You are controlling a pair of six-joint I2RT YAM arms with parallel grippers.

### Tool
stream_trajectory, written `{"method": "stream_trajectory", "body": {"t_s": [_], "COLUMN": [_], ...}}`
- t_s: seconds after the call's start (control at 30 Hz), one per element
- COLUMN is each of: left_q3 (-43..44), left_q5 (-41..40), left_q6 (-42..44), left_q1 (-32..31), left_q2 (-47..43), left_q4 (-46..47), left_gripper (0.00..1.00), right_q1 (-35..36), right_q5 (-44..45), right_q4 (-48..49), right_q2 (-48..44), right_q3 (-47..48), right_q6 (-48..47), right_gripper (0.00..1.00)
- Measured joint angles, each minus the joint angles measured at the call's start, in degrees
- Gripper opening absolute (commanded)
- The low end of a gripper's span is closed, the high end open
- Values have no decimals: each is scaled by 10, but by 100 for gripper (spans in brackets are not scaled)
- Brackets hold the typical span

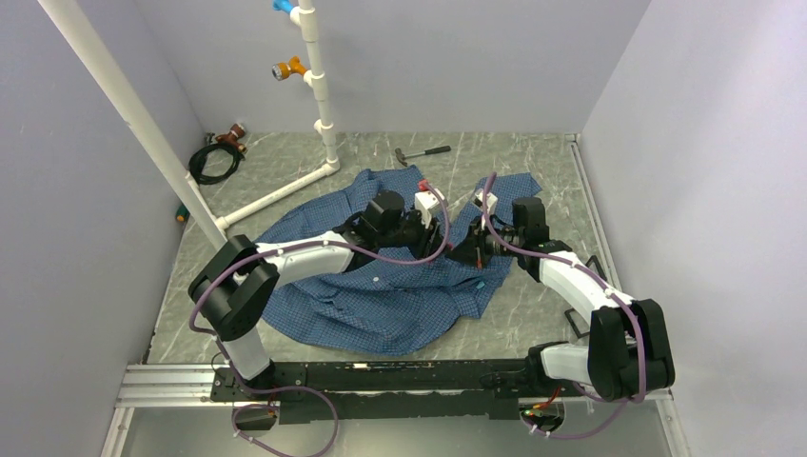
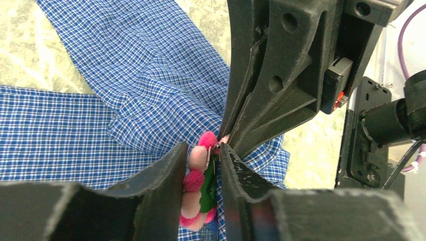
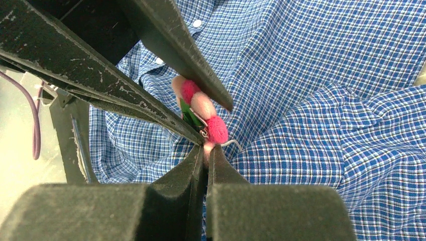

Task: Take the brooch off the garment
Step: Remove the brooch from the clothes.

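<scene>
Both arms meet near the middle of the table (image 1: pixel 381 152), over the blue checked garment (image 1: pixel 400 305) spread there. My left pincer (image 2: pixel 202 146) has narrowed onto the brooch (image 2: pixel 198 186), which stands edge-on in the gap with pink petals against one finger and green backing against the other. Its flat face runs along the fingers' length. My right pincer (image 3: pixel 206 150) comes in from the opposite side, closed tight, tips at the wire pin just beneath the brooch; whether it nips pin or cloth I cannot tell. By my reading the left arm has the brooch, and the freeing pull would go away from the right tips.
</scene>
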Motion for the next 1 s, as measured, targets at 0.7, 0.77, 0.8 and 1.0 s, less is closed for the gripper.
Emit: {"method": "stream_trajectory", "body": {"t_s": [0.7,0.77,0.8,1.0], "left_q3": [-1,-1,-1,-2], "left_q5": [-3,0,1,7], "left_q6": [34,35,37,42], "left_q1": [-3,-4,-4,-5], "left_q2": [0,0,0,0], "left_q4": [-4,-5,-5,-5], "left_gripper": [29,20,16,0], "right_q1": [0,0,0,0], "right_q5": [3,4,5,8], "right_q4": [-5,-5,-5,-6], "right_q2": [0,0,0,0], "right_q3": [-1,-1,-1,-2], "right_q6": [0,0,0,0], "right_gripper": [0,0,0,0]}}
